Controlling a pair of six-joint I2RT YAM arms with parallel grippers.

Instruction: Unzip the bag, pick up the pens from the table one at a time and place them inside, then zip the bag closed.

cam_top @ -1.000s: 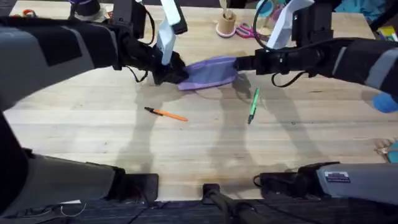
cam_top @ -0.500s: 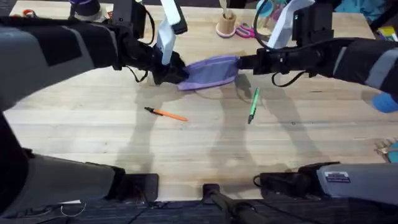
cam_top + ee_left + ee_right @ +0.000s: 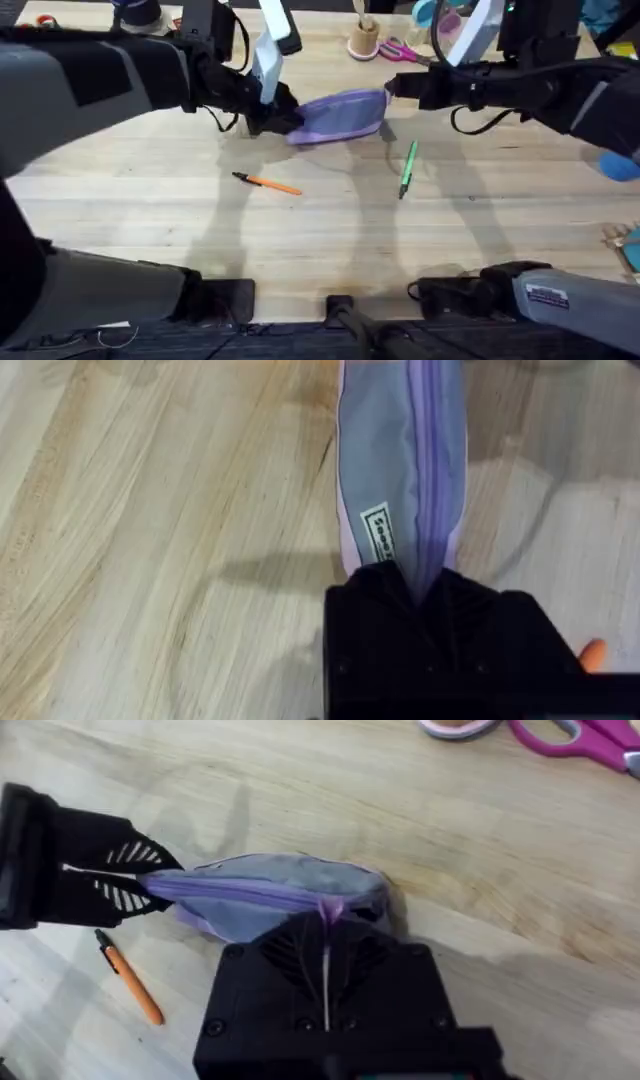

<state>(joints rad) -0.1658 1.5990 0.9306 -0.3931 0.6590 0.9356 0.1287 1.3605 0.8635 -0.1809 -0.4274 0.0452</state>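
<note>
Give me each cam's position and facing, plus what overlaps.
Overhead: fixed above the arm bases, looking down and forward at the table; both arms show, with the orange pen and green pen.
Left wrist: on the left arm, looking along the lavender pouch; left claw grips its end.
Right wrist: on the right arm, facing the pouch; right claw holds the zipper pull.
Shared: the pouch, in all three.

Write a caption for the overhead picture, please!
Two grippers hold the purple bag's ends; orange pen and green pen wait on the table.
</note>
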